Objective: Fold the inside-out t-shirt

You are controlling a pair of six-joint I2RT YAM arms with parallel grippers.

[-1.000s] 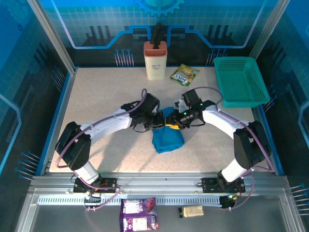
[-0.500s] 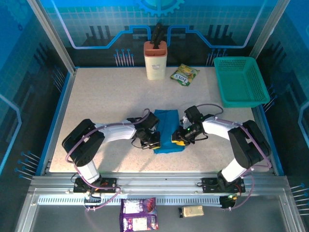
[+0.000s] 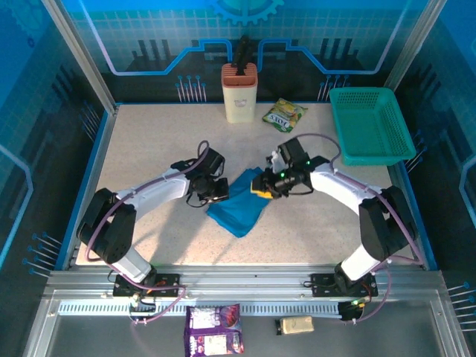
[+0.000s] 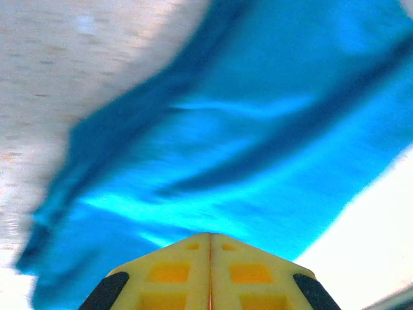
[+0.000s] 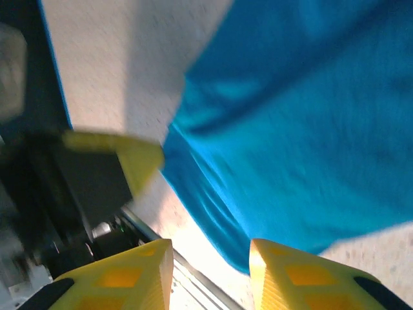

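The inside-out t-shirt (image 3: 239, 208) is a plain blue cloth bundle lying askew on the speckled table, one corner pointing toward the front edge. My left gripper (image 3: 218, 195) is at the shirt's left edge. In the left wrist view its yellow fingers (image 4: 174, 271) are pressed together at the tip (image 4: 208, 236), with no cloth showing in the seam and the shirt (image 4: 245, 129) spread just beyond. My right gripper (image 3: 260, 187) is at the shirt's upper right corner. In the right wrist view that gripper (image 5: 210, 245) stands open with bare table in the gap, and the shirt (image 5: 303, 116) lies ahead.
A cream knife block (image 3: 239, 93) and a green snack packet (image 3: 284, 114) stand at the back. A teal mesh basket (image 3: 370, 125) sits at the back right. A purple packet (image 3: 213, 329) and a small tan one (image 3: 295, 325) lie on the near rail.
The left gripper has moved to the left. The shirt has turned from a squarish fold to a slanted shape and shifted left.
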